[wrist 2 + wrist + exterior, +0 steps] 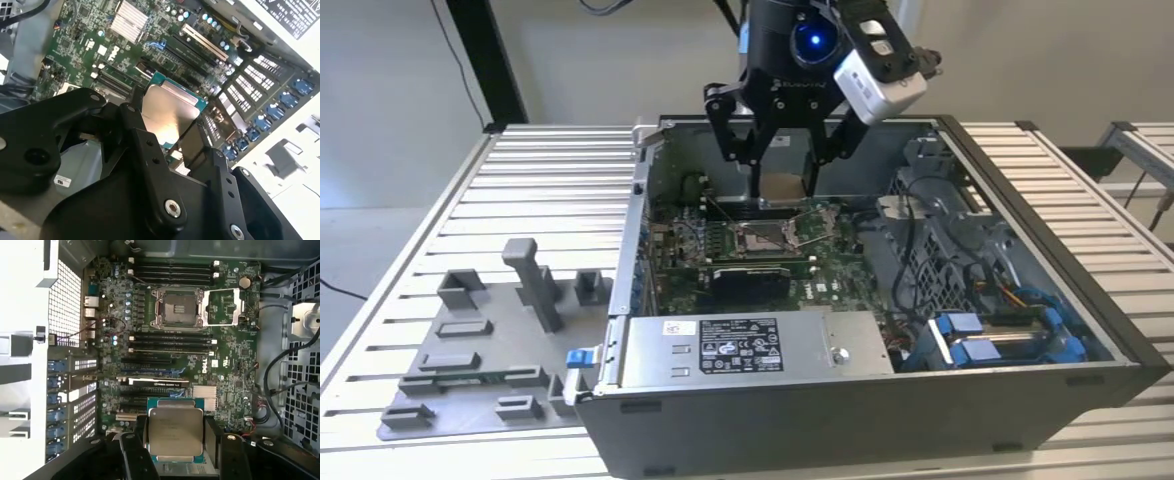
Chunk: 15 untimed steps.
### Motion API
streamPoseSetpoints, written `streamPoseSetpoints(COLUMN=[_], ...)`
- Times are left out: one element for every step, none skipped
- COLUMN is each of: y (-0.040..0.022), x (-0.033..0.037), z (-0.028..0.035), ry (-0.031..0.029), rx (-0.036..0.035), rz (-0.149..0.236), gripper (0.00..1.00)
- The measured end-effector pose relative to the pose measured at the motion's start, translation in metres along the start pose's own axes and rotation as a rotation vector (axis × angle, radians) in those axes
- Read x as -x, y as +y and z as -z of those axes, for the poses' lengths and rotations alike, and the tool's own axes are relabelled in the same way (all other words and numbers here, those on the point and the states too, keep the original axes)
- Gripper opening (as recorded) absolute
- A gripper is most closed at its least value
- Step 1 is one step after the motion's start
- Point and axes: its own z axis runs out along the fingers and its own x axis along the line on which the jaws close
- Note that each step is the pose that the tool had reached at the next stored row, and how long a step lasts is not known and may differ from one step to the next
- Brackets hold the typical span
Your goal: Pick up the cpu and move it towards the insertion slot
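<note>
In the exterior view, the grey fixture plate [480,370] lies on the desk [400,250] at 9 o'clock of the open computer case [854,400]. The claw [782,185] is clamped on the cpu [783,186], held above the motherboard [834,275], at 12 o'clock of the insertion slot [767,238] and apart from it.

Silvery cpu [175,434] (teal-green rim) in black end effector [176,450]; green motherboard [230,365], brownish-grey insertion slot [177,305].
</note>
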Motion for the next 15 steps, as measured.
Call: streamPoseSetpoints(y=[0.0025,0.0051,0.0076,0.01,0.0124,0.0146,0.0165,0.0182,0.0198,0.0212,0.0224,0.0232,0.0237,0.0241,0.0244], x=[0.0001,0.0001,0.0002,0.0002,0.0003,0.0003,0.0004,0.0004,0.0005,0.0005,0.0005,0.0006,0.0007,0.0008,0.0008], z=[-0.0001,-0.0002,-0.0004,-0.0005,-0.0006,-0.0007,-0.0008,-0.0009,-0.001,-0.001,-0.001,-0.0011,-0.0011,-0.0012,-0.0013], ry=[0.0,0.0,-0.0001,-0.0001,-0.0001,-0.0001,-0.0001,-0.0002,-0.0003,-0.0003,-0.0003,-0.0005,-0.0006,-0.0007,-0.001], rx=[0.0,0.0,0.0001,0.0,0.0,0.0001,0.0,0.0,0.0002,0.0,0.0,0.0002,0.0,0.0001,0.0002], rz=[0.0,-0.001,-0.001,-0.002,-0.002,-0.003,-0.004,-0.006,-0.007,-0.009,-0.01,-0.012,-0.016,-0.02,-0.025], gripper=[0.0,0.0,0.0,0.0,0.0,0.0,0.0,0.0,0.0,0.0,0.0,0.0,0.0,0.0,0.0])
